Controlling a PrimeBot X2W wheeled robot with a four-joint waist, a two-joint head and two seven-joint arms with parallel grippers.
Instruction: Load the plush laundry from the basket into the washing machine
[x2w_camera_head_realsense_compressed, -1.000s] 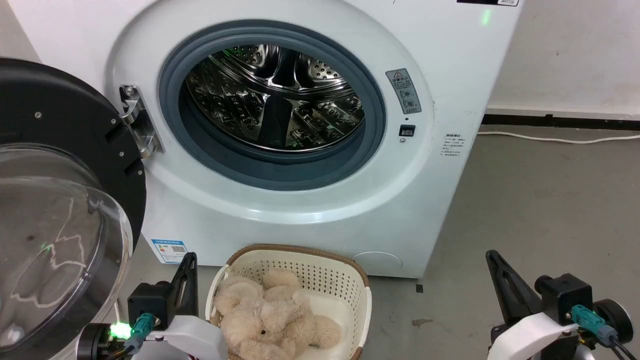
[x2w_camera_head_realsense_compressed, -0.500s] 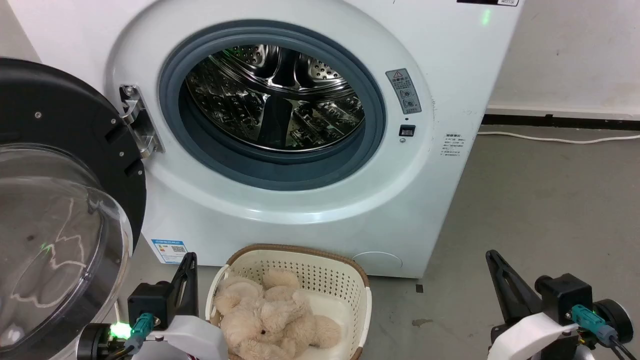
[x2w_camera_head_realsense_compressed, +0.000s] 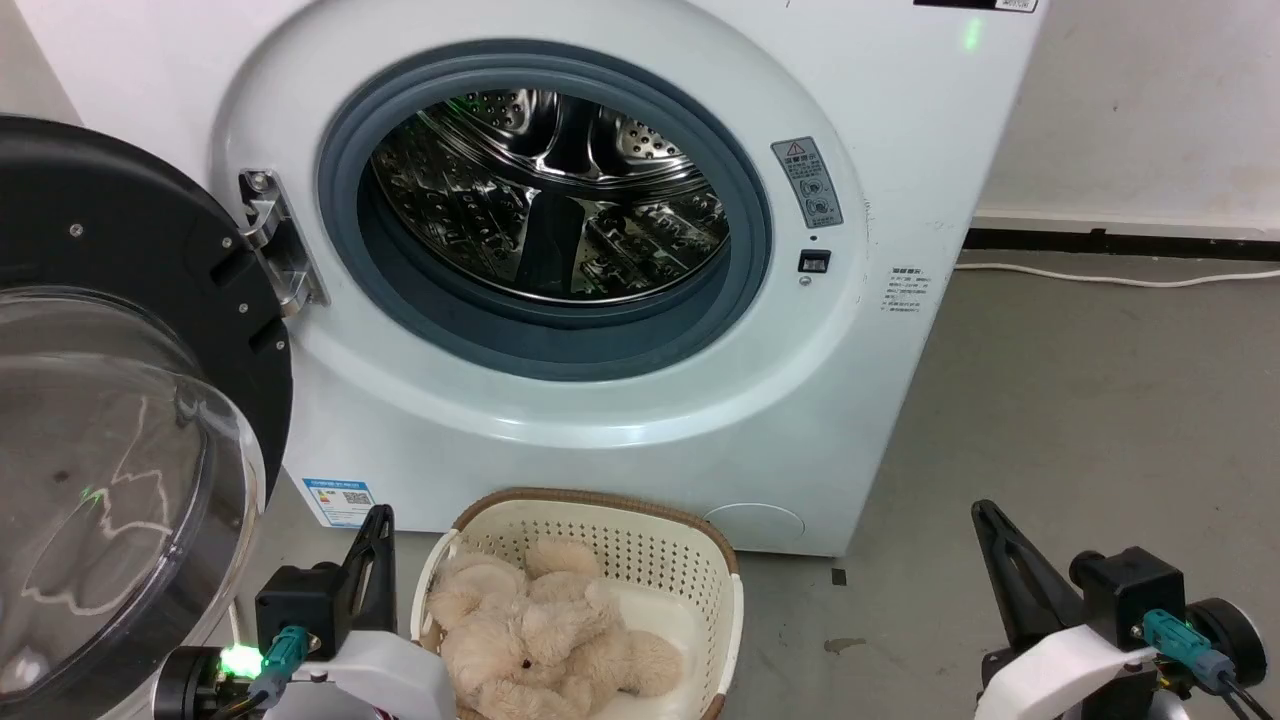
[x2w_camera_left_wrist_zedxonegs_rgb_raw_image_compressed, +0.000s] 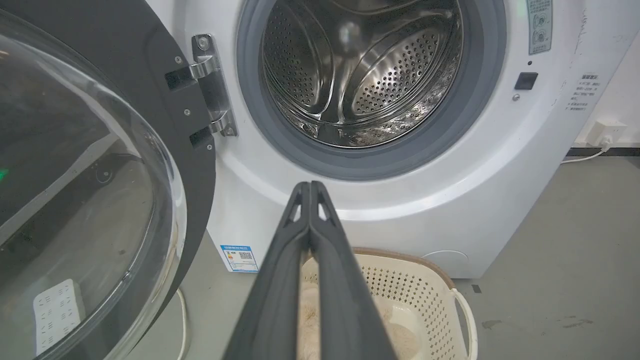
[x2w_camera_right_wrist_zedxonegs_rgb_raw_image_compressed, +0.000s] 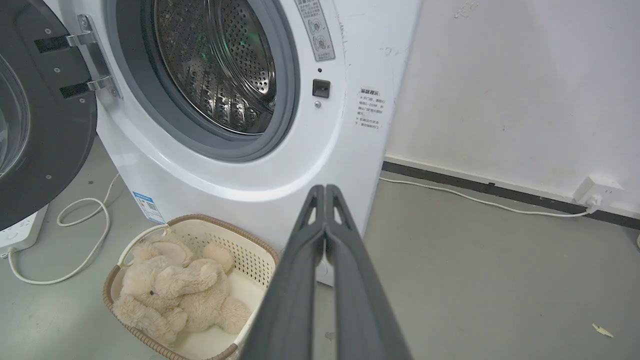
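A fluffy beige teddy bear (x2w_camera_head_realsense_compressed: 545, 640) lies in the cream perforated basket (x2w_camera_head_realsense_compressed: 700, 560) on the floor before the white washing machine (x2w_camera_head_realsense_compressed: 620, 420). The machine's steel drum (x2w_camera_head_realsense_compressed: 550, 195) is bare and its black-rimmed domed door (x2w_camera_head_realsense_compressed: 110, 400) hangs wide to the left. My left gripper (x2w_camera_head_realsense_compressed: 378, 520) is shut with nothing in it, just left of the basket. My right gripper (x2w_camera_head_realsense_compressed: 985, 515) is shut too, well right of the basket above bare floor. The right wrist view has the bear (x2w_camera_right_wrist_zedxonegs_rgb_raw_image_compressed: 172, 292) in the basket (x2w_camera_right_wrist_zedxonegs_rgb_raw_image_compressed: 250, 252) at lower left; the left wrist view has the basket (x2w_camera_left_wrist_zedxonegs_rgb_raw_image_compressed: 415, 290) behind my fingers (x2w_camera_left_wrist_zedxonegs_rgb_raw_image_compressed: 320, 260).
The swung-out door takes up the room on the left. A white cable (x2w_camera_right_wrist_zedxonegs_rgb_raw_image_compressed: 75, 235) loops on the floor beside a white power strip (x2w_camera_right_wrist_zedxonegs_rgb_raw_image_compressed: 20, 232). Another cable (x2w_camera_head_realsense_compressed: 1110, 277) runs along the wall's dark skirting at right. Grey concrete floor (x2w_camera_head_realsense_compressed: 1080, 430) lies right of the machine.
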